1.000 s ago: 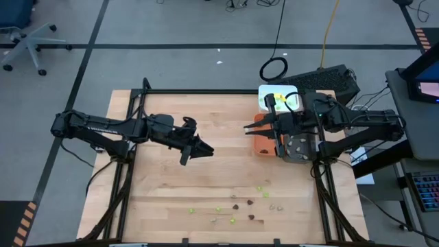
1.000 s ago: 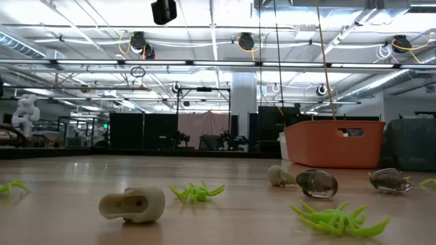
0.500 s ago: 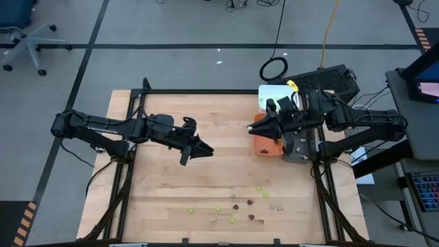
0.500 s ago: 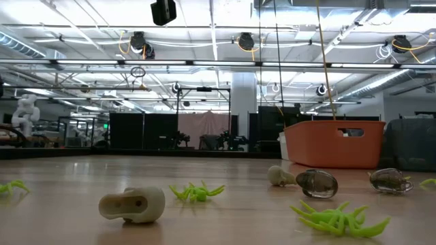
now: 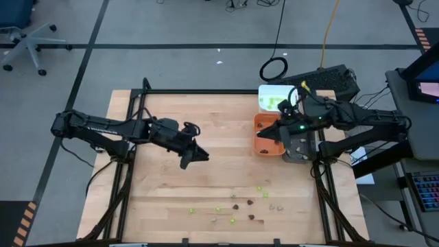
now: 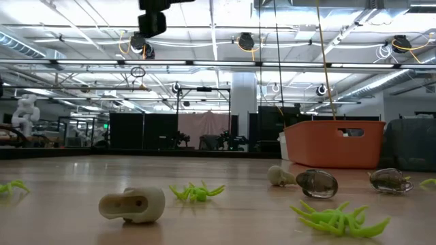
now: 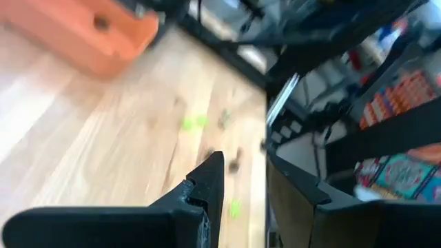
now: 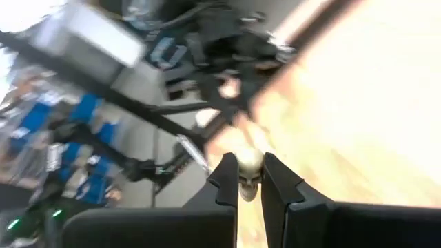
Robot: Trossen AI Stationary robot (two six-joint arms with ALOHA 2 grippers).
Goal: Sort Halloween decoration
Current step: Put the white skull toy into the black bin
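Halloween decoration (image 5: 236, 206): small pieces scattered lower centre of the high view. One pale skull (image 8: 249, 176) is pinched by the right gripper (image 5: 263, 134) above the orange tray (image 5: 259, 145), right of centre. Left gripper (image 5: 199, 155), mid-frame, is held slightly parted, empty.

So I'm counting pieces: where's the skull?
The skull is pinched in the right gripper, held over the orange tray at the table's right edge.
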